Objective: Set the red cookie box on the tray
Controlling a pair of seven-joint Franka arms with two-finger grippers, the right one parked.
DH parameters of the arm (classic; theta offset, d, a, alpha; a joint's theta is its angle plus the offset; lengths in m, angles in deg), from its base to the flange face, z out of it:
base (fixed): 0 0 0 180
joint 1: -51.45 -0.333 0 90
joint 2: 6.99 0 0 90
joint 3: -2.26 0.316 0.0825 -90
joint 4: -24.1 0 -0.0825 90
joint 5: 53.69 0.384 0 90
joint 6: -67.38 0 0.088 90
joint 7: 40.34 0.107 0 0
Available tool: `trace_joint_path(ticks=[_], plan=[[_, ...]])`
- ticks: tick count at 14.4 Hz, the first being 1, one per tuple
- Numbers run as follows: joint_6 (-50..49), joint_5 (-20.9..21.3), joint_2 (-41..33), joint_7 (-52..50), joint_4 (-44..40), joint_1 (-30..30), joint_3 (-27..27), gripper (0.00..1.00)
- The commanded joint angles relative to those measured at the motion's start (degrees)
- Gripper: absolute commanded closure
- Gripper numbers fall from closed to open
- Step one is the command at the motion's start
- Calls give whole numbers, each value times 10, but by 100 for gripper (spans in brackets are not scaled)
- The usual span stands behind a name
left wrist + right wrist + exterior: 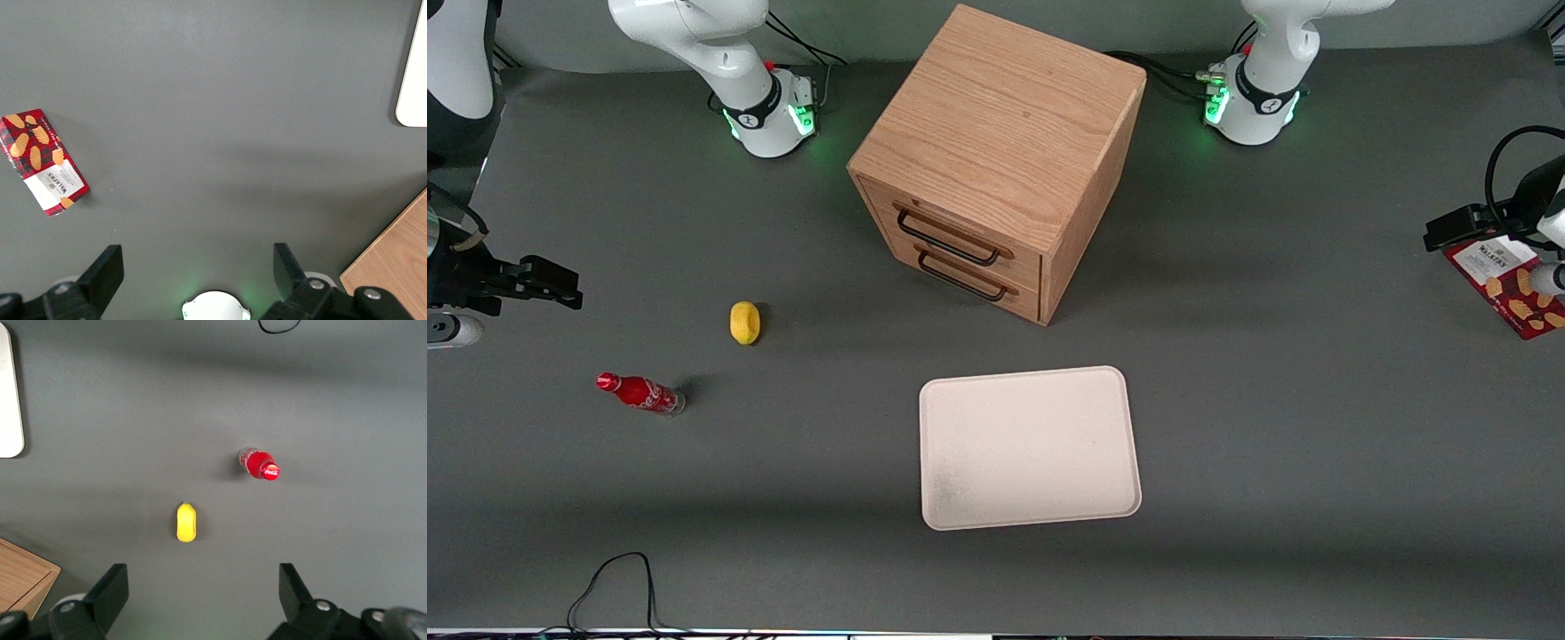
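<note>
- Dark-red and flat, the red cookie box point(1510, 286) lies face up on the grey table point(1272, 427) at the working arm's end, its white label panel and tan biscuit pictures showing.
- My gripper point(198, 268) hangs above the table with its two black fingers point(103, 272) spread wide apart and nothing between them.
- From the wrist camera I see the box point(41, 161) off to one side of the pincer, clear of both fingers and not touching them.
- Pale cream, the tray point(1029, 447) sits well apart from the pincer, nearer the front camera than the wooden drawer cabinet point(1000, 160); only its rounded corner point(413, 80) shows from the wrist.
- Well away, toward the parked arm's end, I see a yellow lemon point(744, 322) and a small red soda bottle point(640, 393).
</note>
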Motion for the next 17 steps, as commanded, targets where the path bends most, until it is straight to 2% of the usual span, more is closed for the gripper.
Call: trace_joint_path(ticks=[1,17], plan=[[-19,-2,9,-1,-22,11,8,0],[-26,-2,19,-1,-39,4,9,0]])
